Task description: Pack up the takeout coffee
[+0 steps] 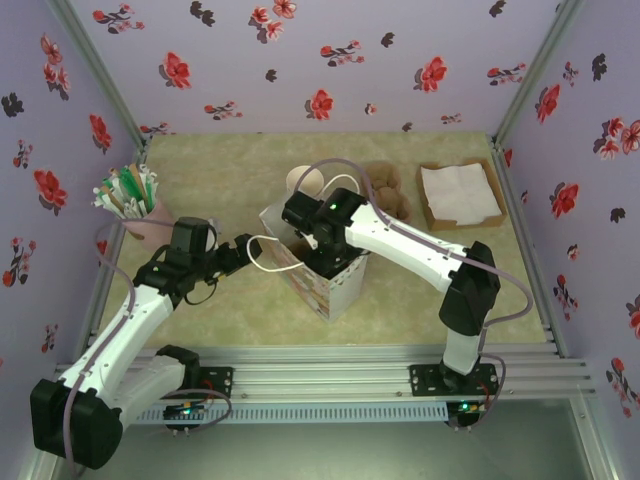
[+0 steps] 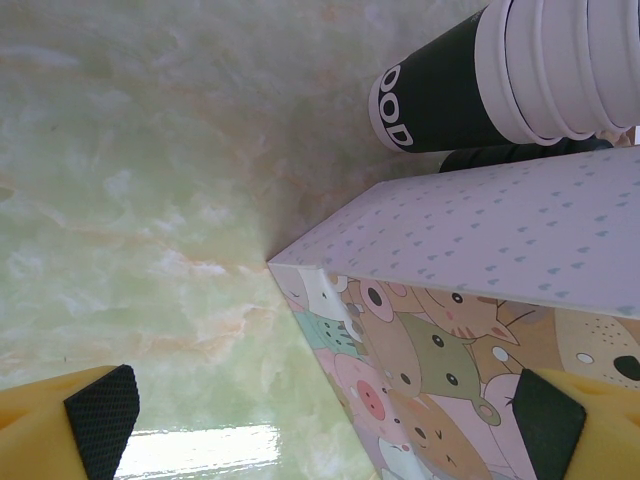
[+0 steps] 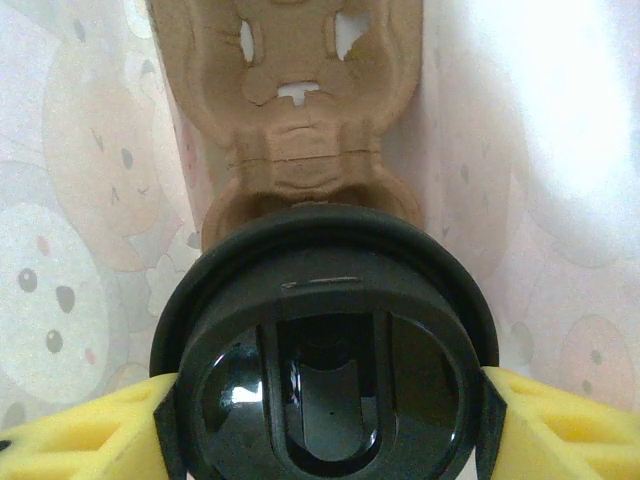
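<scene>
Clamped in the right jaws, the coffee [image 3: 325, 370] is best lowered straight into the carrier [image 3: 300, 150] within the bag [image 1: 335, 290], left jaws apart beside it.

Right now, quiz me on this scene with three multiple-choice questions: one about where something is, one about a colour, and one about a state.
1. Where is the lidded coffee cup relative to the paper bag?
A. beside it
B. inside it, by the cardboard carrier
C. behind it

2. What colour are the napkins?
A. white
B. brown
C. green

3. How is the left gripper?
A. open
B. shut on the bag
C. shut on the cup

Answers:
1. B: the right gripper holds the cup by its lid, with the bag's walls around it and the carrier just beyond.
2. A: the stack in its tray is plain white.
3. A: its pads stand wide apart, clamped on nothing.
</scene>
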### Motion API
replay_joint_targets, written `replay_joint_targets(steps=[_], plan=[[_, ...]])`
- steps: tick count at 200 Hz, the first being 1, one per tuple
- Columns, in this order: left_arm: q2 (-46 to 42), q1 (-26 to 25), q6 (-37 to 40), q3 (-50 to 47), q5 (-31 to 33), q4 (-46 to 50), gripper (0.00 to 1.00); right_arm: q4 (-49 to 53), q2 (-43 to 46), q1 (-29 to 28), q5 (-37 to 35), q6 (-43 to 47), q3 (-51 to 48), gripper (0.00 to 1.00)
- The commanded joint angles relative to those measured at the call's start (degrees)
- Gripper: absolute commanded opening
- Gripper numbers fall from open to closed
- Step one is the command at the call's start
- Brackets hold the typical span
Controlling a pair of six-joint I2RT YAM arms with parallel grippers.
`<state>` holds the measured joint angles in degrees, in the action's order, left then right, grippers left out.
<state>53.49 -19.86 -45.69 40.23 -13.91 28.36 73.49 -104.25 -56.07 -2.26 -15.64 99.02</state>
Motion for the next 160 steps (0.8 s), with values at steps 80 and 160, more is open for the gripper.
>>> replay_joint_targets(steps=[80, 160], plan=[[0.1, 0.6, 1.6, 0.4, 0.5, 0.0, 0.99, -1.1, 1.6, 0.5, 0.8, -1.3, -1.3, 0.68], [0.1, 0.6, 1.6, 0.5, 0.4, 0.0, 0.99, -1.2, 1.5, 0.6, 0.9, -1.2, -1.4, 0.68]])
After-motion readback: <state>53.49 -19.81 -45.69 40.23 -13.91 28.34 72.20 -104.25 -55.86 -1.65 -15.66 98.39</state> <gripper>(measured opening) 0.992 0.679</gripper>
